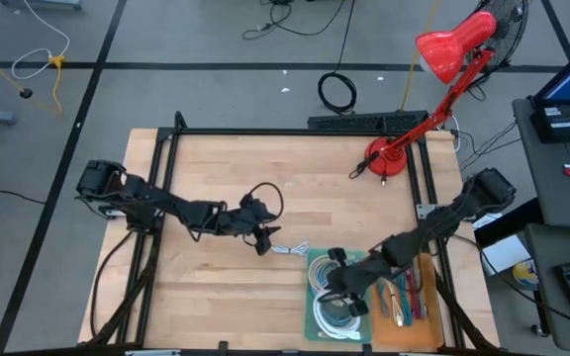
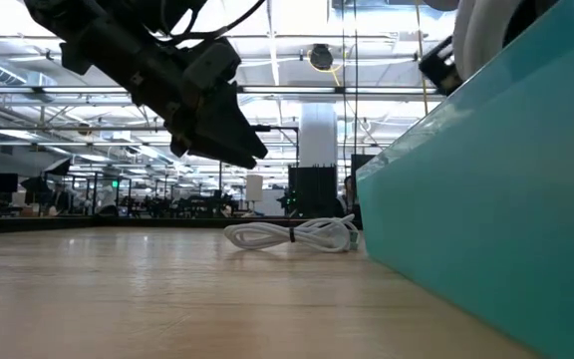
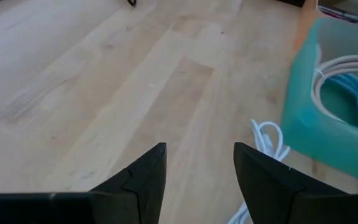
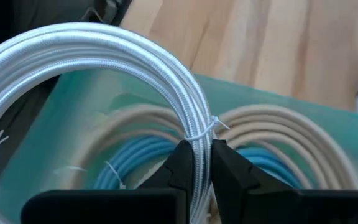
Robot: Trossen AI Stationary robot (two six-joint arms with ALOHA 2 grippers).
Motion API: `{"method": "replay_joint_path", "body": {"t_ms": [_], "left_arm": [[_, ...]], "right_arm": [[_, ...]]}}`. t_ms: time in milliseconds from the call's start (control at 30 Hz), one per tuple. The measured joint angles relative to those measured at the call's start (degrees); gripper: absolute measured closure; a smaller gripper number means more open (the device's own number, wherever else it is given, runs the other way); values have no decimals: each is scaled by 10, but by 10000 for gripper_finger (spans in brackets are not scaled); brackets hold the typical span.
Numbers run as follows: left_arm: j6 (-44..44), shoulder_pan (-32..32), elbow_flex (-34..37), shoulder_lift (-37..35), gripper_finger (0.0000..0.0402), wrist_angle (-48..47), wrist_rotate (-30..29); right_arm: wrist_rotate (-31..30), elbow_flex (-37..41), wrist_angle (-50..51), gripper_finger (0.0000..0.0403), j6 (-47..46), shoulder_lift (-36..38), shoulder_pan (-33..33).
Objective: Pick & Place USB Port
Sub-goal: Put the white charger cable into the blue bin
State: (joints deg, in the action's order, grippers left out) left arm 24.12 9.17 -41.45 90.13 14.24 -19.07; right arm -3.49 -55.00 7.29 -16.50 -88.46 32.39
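Observation:
My right gripper is shut on a coil of white braided cable, above the teal bin at the table's near right. The low view shows that coil above the bin's rim. Beige and blue cable coils lie in the bin under it. A tied white cable bundle lies flat on the wood just left of the bin. My left gripper hovers open over the table beside this bundle, touching nothing. My right gripper pinches the white coil's gathered strands between its two fingers, right beside the small white tie. The fingers slant down from the table's right side. The coil is lifted above the cables in the bin, and its loop arches away beyond the fingers.
An orange tray with bundled cables lies right of the bin. A red desk lamp stands at the far right corner. Bare wood stretches across the table's left and far parts.

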Motion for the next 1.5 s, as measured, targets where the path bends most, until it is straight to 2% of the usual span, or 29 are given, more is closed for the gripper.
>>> {"method": "replay_joint_path", "body": {"t_ms": [167, 467, 733, 933, 1333, 1500], "left_arm": [[1, 12, 0, 0, 211, -5, -16], [4, 15, 0, 0, 211, -7, -5], [8, 15, 0, 0, 211, -18, -5], [24, 15, 0, 0, 211, -35, -4], [59, 15, 0, 0, 211, -56, -3], [65, 15, 0, 0, 211, -56, -3]], "right_arm": [[6, -2, -9, 375, 45, -39, -5], [-25, -2, 1, 375, 58, -50, 0], [-43, 0, 21, 375, 79, -16, -1], [-90, 1, 51, 375, 95, 10, -2], [-87, 1, 50, 375, 145, 10, 7], [-84, 1, 55, 362, 142, 10, 7]]}}
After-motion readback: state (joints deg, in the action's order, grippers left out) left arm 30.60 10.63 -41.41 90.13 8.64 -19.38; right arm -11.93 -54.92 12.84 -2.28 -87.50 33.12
